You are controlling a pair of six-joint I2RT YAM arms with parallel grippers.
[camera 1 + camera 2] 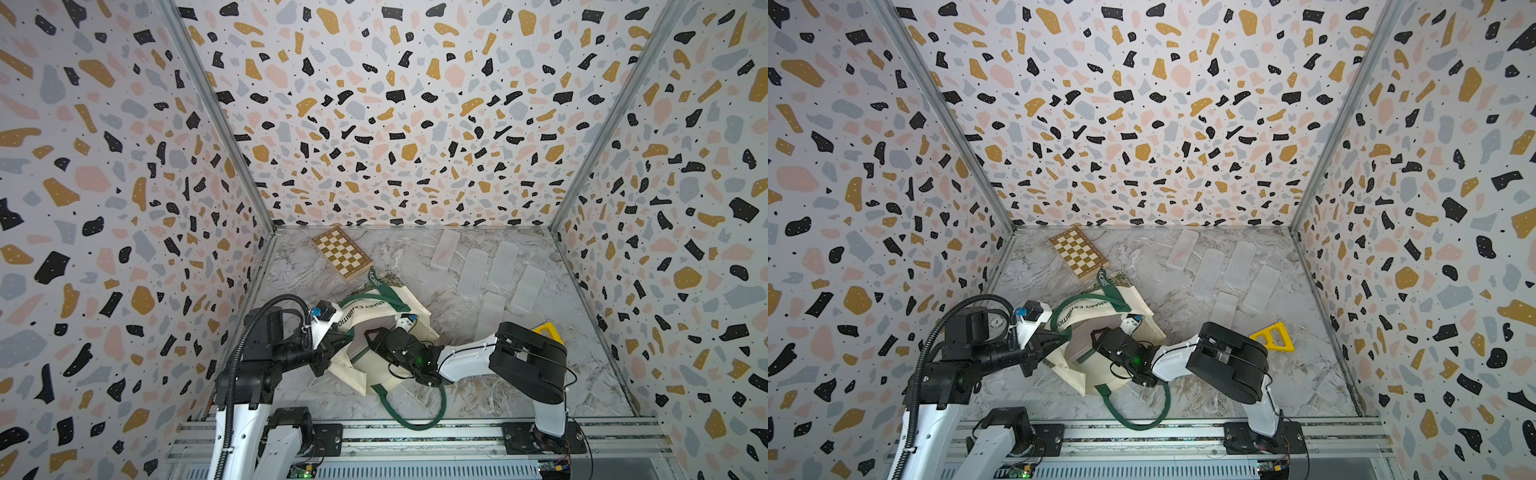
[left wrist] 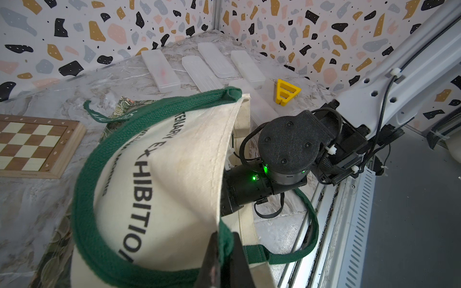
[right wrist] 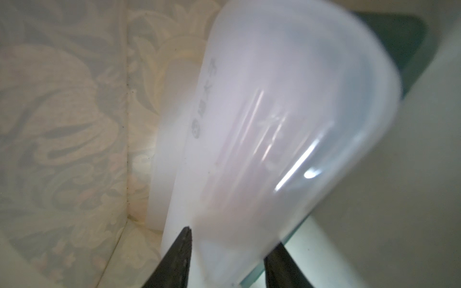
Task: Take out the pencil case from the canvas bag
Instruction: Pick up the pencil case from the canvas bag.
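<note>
**Canvas bag** (image 1: 357,376) (image 1: 1084,374) (image 2: 174,174): cream tote with dark green strap handles and dark lettering. It lies slumped on the marble tabletop (image 1: 415,266) near the front edge. Its mouth is lifted open and faces the right arm. One strap loops out over the front rail.

**Pencil case** (image 3: 274,124): translucent white with a rounded end, blurred in the right wrist view. It sits inside the bag, beside a seam of leaf-patterned cloth.

**Left end effector** (image 2: 225,256) (image 1: 338,344): clamped tight on the bag's rim where the green strap is sewn on, holding that side raised.

**Right end effector** (image 3: 228,261): reaches in through the bag's mouth. Its two dark fingers are set narrowly apart on either side of the pencil case's near end. I cannot tell whether they press on it.

**Chessboard** (image 1: 342,253) (image 1: 1079,251) (image 2: 32,144): wooden and flat, in the far left corner just beyond the bag.

**Frosted cases** (image 1: 473,272): five, lying loose on the far right of the tabletop, apart from the bag.

**Yellow triangular piece** (image 1: 548,330) (image 1: 1273,336) (image 2: 285,91): on the right side, partly behind the right arm in a top view.
</note>
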